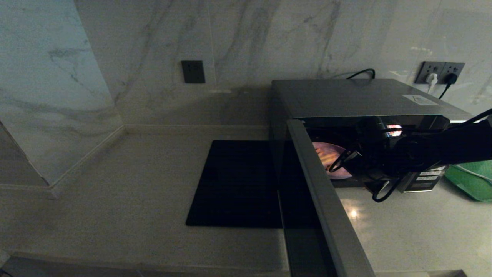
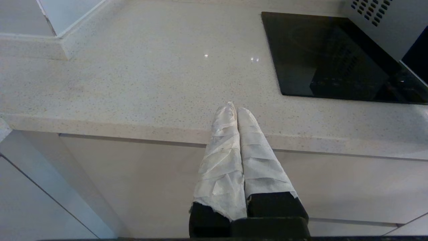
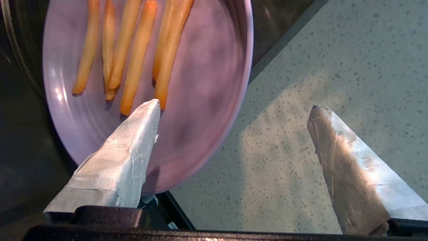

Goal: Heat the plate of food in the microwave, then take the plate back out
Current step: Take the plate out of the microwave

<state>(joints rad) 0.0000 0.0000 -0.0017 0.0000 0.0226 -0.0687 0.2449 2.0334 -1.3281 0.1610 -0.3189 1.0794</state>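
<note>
The microwave (image 1: pixel 346 98) stands at the back right of the counter, its door (image 1: pixel 326 200) swung wide open toward me. The pale lilac plate of food (image 1: pixel 331 161) sits low at the front of the lit cavity. In the right wrist view the plate (image 3: pixel 200 83) carries several golden-orange sticks (image 3: pixel 133 60). My right gripper (image 3: pixel 234 105) is open at the plate's near rim. One taped finger (image 3: pixel 127 157) lies over the plate; the other (image 3: pixel 337 150) hangs over the bare counter. My left gripper (image 2: pixel 234 107) is shut and empty, parked before the counter's front edge.
A flat black mat (image 1: pixel 234 184) lies left of the microwave. A green tray (image 1: pixel 471 181) sits at the far right behind my right arm (image 1: pixel 430 148). Wall sockets with plugs (image 1: pixel 440 73) are behind the microwave. The speckled counter (image 1: pixel 115 200) meets marble walls at left and behind.
</note>
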